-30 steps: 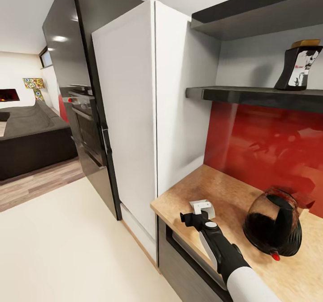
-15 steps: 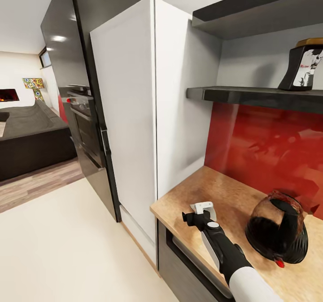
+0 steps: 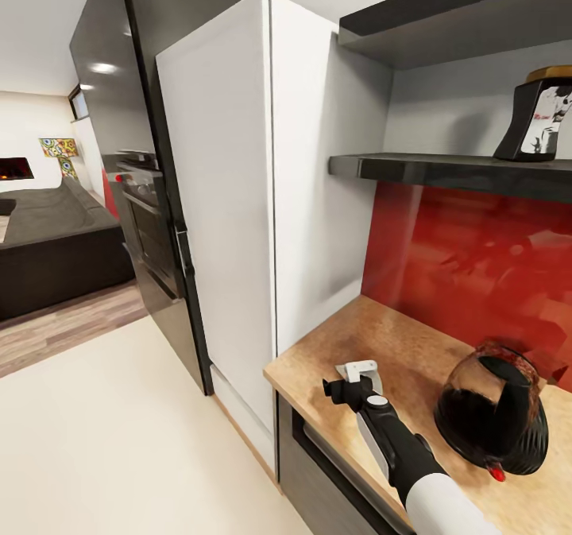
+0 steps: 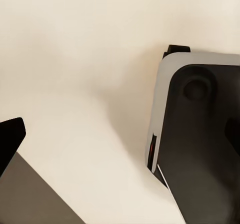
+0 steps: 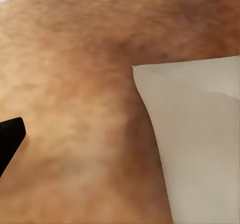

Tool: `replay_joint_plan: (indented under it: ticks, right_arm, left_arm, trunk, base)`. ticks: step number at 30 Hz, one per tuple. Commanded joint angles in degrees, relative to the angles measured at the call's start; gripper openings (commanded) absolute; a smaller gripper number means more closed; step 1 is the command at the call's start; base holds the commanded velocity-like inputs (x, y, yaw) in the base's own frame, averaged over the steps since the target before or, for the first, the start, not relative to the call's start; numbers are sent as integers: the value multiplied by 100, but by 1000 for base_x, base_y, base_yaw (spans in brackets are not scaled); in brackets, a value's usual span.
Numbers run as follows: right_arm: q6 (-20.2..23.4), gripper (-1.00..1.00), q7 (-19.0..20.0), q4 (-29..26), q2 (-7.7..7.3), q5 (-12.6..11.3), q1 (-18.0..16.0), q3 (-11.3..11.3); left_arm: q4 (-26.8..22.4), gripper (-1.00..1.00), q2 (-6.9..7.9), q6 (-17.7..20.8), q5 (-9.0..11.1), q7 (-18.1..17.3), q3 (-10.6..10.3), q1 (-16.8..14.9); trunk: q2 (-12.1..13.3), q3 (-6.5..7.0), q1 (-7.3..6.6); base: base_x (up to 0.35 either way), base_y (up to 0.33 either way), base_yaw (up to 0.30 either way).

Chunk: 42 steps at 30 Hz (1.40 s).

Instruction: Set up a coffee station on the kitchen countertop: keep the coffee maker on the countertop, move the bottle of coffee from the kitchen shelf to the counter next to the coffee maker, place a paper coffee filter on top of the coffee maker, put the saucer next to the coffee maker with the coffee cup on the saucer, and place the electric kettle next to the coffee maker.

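Observation:
My right gripper [image 3: 338, 389] hovers low over the left end of the wood-grain countertop [image 3: 385, 332], open. The white paper coffee filter [image 3: 359, 371] sits right at its tip. In the right wrist view the filter [image 5: 200, 134] covers one side, and one black fingertip [image 5: 9, 136] shows far off at the other. The dark glass electric kettle [image 3: 492, 420] stands on the countertop beside the arm. The bottle of coffee [image 3: 540, 120] rests on the kitchen shelf [image 3: 429, 169] above. A left fingertip [image 4: 9, 136] hangs over the floor. The coffee maker, saucer and coffee cup are out of view.
A tall white cabinet [image 3: 238, 201] walls off the countertop's left end, with a black oven column [image 3: 151, 225] beyond it. A red backsplash [image 3: 477, 257] runs behind the counter, under a thicker dark board [image 3: 445, 26]. Cream floor [image 3: 103, 440] lies open; my base [image 4: 200, 134] shows below.
The whole head view has shifted slightly, so the kettle sits a little lower and further right in the picture. The right gripper stays at the filter.

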Motion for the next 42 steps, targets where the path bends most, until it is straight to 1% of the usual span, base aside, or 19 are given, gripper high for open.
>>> replay_joint_plan:
  ticks: [1, 7, 13, 14, 42]
  right_arm:
    - [36, 100, -3, -9, -1, 20, -4, 6]
    - [36, 100, -3, -8, -1, 20, -4, 9]
    - [36, 100, -3, 0, 0, 20, -4, 14]
    - [36, -100, -3, 0, 0, 20, -4, 14]
    - [36, -100, -3, 0, 8, 20, -4, 15]
  left_arm:
    - [4, 100, 1, -13, 16, 4, 27, -5]
    - [4, 100, -2, -15, 16, 4, 27, -5]
    - [4, 100, 6, -13, 16, 4, 27, 3]
    - [4, 100, 6, -12, 16, 4, 27, 4]
    - [4, 100, 9, -21, 16, 4, 27, 4]
  trunk:
    - [-13, -13, 4]
    - [-13, -13, 4]
    - [-13, -13, 4]
    - [-13, -13, 4]
    - [-13, -13, 4]
  base:
    - [2, -1, 0]
    - [160, 0, 0]
    - [31, 0, 0]
    - [2, 0, 0]
    - [0, 0, 0]
